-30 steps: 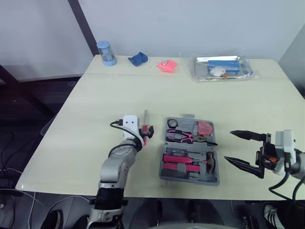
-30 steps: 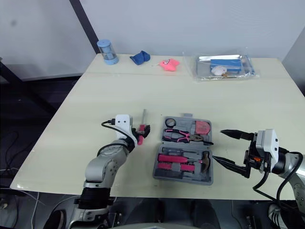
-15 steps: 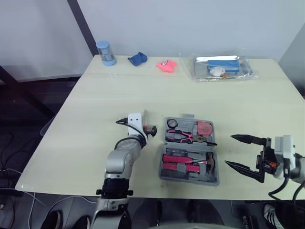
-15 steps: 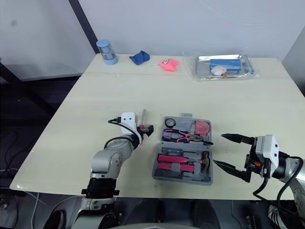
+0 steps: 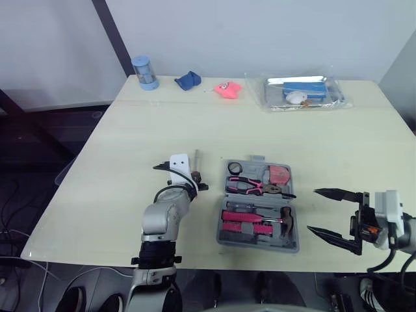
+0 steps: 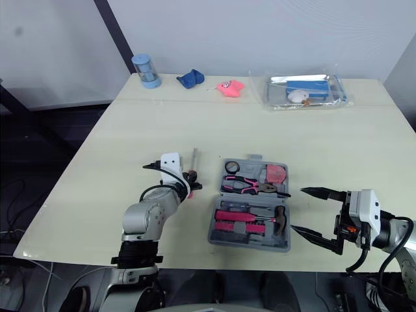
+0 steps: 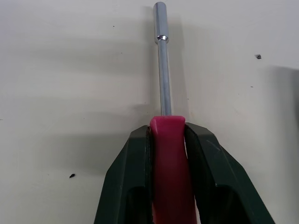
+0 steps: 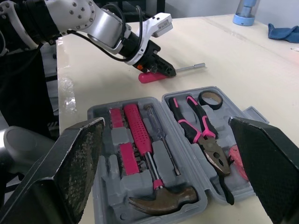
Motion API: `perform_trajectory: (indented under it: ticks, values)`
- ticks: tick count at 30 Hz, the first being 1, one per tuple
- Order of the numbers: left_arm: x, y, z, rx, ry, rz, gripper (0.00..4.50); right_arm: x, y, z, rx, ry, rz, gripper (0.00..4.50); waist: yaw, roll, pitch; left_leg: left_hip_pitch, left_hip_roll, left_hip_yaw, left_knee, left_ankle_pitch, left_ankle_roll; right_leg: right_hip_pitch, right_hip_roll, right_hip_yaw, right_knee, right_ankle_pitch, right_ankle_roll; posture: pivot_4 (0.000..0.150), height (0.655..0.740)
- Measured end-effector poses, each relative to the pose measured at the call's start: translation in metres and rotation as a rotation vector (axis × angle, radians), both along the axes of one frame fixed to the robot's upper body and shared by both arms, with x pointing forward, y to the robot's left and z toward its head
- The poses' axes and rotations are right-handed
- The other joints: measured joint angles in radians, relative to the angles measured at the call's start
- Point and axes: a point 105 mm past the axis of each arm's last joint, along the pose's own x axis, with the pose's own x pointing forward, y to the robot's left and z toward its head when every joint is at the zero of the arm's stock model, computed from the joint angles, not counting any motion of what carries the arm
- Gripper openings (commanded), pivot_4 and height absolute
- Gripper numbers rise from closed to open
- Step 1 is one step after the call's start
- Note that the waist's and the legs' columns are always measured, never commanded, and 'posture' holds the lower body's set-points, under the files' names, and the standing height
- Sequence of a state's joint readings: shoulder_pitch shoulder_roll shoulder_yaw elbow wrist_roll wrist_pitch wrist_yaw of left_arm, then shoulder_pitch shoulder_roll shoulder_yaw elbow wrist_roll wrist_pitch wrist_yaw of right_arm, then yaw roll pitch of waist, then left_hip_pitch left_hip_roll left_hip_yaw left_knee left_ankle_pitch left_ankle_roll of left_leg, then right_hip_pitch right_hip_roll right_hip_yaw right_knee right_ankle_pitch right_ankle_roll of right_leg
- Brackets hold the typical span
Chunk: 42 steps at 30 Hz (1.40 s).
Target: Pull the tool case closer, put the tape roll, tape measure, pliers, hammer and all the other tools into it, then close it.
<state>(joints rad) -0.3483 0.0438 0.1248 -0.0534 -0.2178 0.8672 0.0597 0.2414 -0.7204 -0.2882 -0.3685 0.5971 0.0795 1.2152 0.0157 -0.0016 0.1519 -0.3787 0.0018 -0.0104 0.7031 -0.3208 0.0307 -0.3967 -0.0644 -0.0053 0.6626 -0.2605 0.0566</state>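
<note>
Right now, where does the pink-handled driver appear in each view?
Left eye view: the pink-handled driver lies just left of the open tool case, shaft pointing away from the robot.
Right eye view: same spot.
Left wrist view: centre, shaft running upward.
Right wrist view: beyond the case.
Shared landmark: the left pincer, shut on its handle.

Tool case point(image 5: 260, 208): grey shell. Pliers point(image 5: 250, 187): pink-and-black handles. Nut driver point(image 7: 167, 140): pink handle, silver shaft; table point(image 5: 130, 130) plain pale cream.

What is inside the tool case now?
Pliers, hammer, tape roll, tape measure and smaller pink tools lie in the case. Anything beneath them is hidden.
</note>
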Motion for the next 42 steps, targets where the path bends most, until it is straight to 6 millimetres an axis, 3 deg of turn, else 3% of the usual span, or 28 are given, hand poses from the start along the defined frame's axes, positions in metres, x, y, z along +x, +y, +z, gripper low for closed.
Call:
perform_trajectory:
  ticks: [7,12,19,24,26,31,37,42]
  values:
    - [-0.002,0.007,0.0,0.015,0.003,-0.023,0.58,-0.002,0.001,-0.002,0.0,0.008,0.012,4.5,-0.003,0.0,0.0,0.0,0.0,0.0,0.0,0.0,0.0,0.0,0.0,0.0,0.0,0.0,0.0,0.15,0.74]
    - [-0.009,0.024,0.004,0.066,-0.004,-0.132,0.58,-0.003,0.002,-0.001,0.002,0.011,0.023,4.5,-0.003,0.0,0.0,0.0,0.001,0.0,0.0,0.0,0.0,-0.001,0.0,0.001,0.0,0.0,0.0,0.15,0.74]
    - [-0.017,0.05,0.043,0.195,-0.129,-0.401,0.58,0.001,-0.001,0.0,0.034,0.019,0.005,4.5,0.001,0.0,0.0,-0.001,0.0,-0.001,0.0,0.0,-0.001,-0.001,-0.001,0.001,-0.001,0.0,0.0,0.15,0.74]
    - [-0.036,0.035,0.071,0.206,-0.215,-0.78,0.58,0.0,-0.002,0.0,0.045,0.025,-0.004,4.5,-0.002,-0.001,0.001,-0.001,0.001,0.0,-0.001,0.0,-0.001,-0.001,-0.001,0.001,-0.001,0.0,-0.001,0.15,0.74]
    - [-0.059,0.017,0.083,0.2,-0.245,-1.048,0.58,-0.001,-0.004,-0.002,0.043,0.034,-0.011,4.5,-0.002,0.0,0.002,-0.001,0.001,0.0,-0.001,0.0,0.0,-0.001,-0.001,0.002,-0.002,0.0,-0.001,0.15,0.74]
    - [-0.088,-0.003,0.083,0.194,-0.215,-1.361,0.58,-0.004,-0.011,-0.002,0.027,0.042,-0.028,4.5,-0.001,0.0,0.002,-0.001,0.001,0.0,-0.001,0.0,0.0,-0.001,0.0,0.001,-0.001,0.0,-0.001,0.15,0.74]
    - [-0.1,-0.038,0.094,0.222,-0.185,-1.585,0.58,-0.007,-0.02,0.0,0.011,0.045,-0.049,4.5,-0.001,-0.001,0.003,-0.001,0.0,0.001,-0.001,-0.003,0.005,-0.001,0.002,0.0,-0.001,0.0,0.0,0.15,0.74]
    - [-0.108,-0.056,0.077,0.234,-0.076,-1.664,0.58,-0.014,-0.026,-0.004,0.007,0.071,-0.061,4.5,-0.007,-0.001,0.003,0.0,0.001,0.001,-0.001,-0.003,0.005,-0.001,0.004,0.001,-0.001,0.0,0.0,0.15,0.74]
